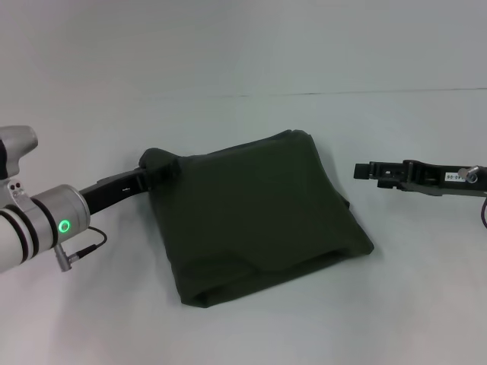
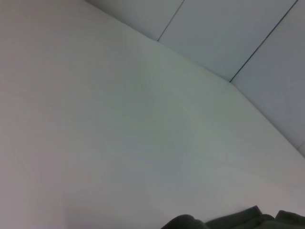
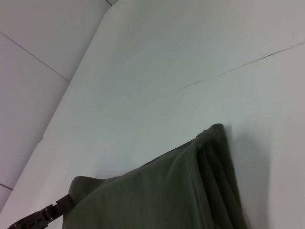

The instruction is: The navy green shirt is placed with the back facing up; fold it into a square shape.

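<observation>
The navy green shirt (image 1: pixel 259 213) lies folded into a rough square on the white table (image 1: pixel 426 304). My left gripper (image 1: pixel 146 179) is at the shirt's back left corner, where the fabric is bunched up and raised around its tip. It is open at that corner, with the fingers hidden by cloth. My right gripper (image 1: pixel 358 170) hovers to the right of the shirt, apart from it and holding nothing. The right wrist view shows the shirt (image 3: pixel 181 191) and my left gripper (image 3: pixel 40 219) at its corner. The left wrist view shows only a sliver of the shirt (image 2: pixel 238 220).
The white table runs on around the shirt on all sides, to a thin seam line at the back (image 1: pixel 365 93). Nothing else stands on it.
</observation>
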Available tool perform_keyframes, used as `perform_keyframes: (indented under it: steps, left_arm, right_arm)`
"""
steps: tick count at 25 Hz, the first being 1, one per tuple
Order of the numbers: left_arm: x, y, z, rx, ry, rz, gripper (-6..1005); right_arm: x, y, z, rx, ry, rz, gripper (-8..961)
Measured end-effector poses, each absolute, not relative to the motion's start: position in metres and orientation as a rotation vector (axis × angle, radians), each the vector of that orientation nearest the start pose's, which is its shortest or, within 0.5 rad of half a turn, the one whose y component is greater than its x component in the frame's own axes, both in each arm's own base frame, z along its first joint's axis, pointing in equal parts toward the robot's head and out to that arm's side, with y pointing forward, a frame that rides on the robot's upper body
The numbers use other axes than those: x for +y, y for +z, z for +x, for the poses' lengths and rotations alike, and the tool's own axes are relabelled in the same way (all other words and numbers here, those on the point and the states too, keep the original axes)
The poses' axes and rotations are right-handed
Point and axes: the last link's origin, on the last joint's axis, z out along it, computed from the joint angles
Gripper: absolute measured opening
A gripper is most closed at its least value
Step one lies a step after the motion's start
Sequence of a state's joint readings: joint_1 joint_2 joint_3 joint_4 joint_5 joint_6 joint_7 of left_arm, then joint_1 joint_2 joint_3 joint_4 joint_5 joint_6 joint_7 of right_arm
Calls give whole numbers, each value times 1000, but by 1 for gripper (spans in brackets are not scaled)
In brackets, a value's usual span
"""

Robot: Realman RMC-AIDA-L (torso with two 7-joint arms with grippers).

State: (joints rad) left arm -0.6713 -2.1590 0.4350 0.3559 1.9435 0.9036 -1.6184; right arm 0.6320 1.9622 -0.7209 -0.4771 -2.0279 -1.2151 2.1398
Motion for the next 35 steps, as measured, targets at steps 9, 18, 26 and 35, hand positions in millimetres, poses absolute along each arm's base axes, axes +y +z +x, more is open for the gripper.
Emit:
perform_keyframes:
  steps: [9, 18, 26, 35]
  left_arm:
    - [387, -54, -288, -1356, -711, -2020, 630]
    - [392, -52, -284, -1343, -716, -2028, 372]
    - [398, -50, -278, -1358, -724, -2037, 53]
    - [419, -43, -254, -1332, -730, -2089, 54]
  right_arm:
    - [383, 15, 294, 1643, 621, -2183, 815]
    - [380, 12, 296, 1644, 623, -2183, 814]
    - [380, 13, 297, 1613, 649, -2179, 815]
    - [379, 12, 297, 1549, 706, -2171, 817]
